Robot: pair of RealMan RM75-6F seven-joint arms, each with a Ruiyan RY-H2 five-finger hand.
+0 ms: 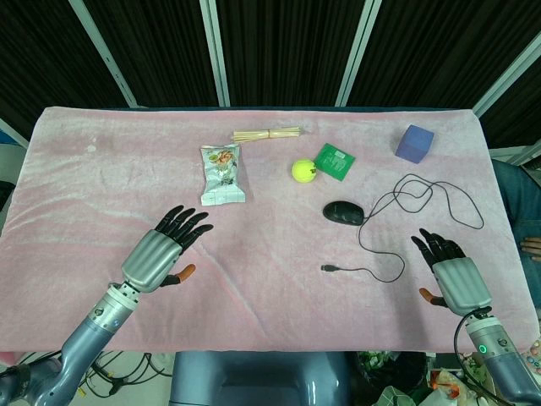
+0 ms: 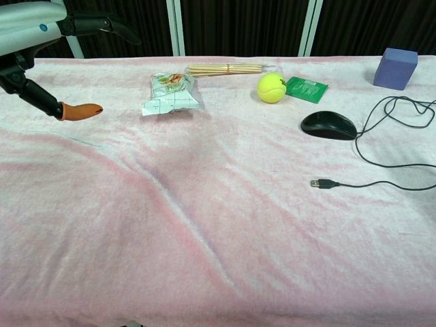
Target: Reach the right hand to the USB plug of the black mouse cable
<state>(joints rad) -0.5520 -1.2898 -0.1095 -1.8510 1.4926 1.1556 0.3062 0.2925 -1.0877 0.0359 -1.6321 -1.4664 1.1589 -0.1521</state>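
Observation:
The black mouse [image 1: 344,212] [image 2: 329,125] lies right of centre on the pink cloth. Its thin black cable [image 1: 423,199] [image 2: 395,116] loops to the right and runs back to the USB plug [image 1: 328,268] [image 2: 320,183], which lies flat on the cloth in front of the mouse. My right hand [image 1: 450,271] hovers near the table's right front, fingers spread and empty, well to the right of the plug; the chest view does not show it. My left hand [image 1: 165,249] [image 2: 48,30] is at the left, fingers extended, holding nothing.
A snack packet [image 1: 222,175] [image 2: 170,93], a bundle of sticks [image 1: 267,134] [image 2: 225,69], a yellow tennis ball [image 1: 303,171] [image 2: 271,87], a green card [image 1: 335,161] [image 2: 306,89] and a purple block [image 1: 414,143] [image 2: 398,67] lie toward the back. The cloth [image 1: 254,296] is rumpled in front.

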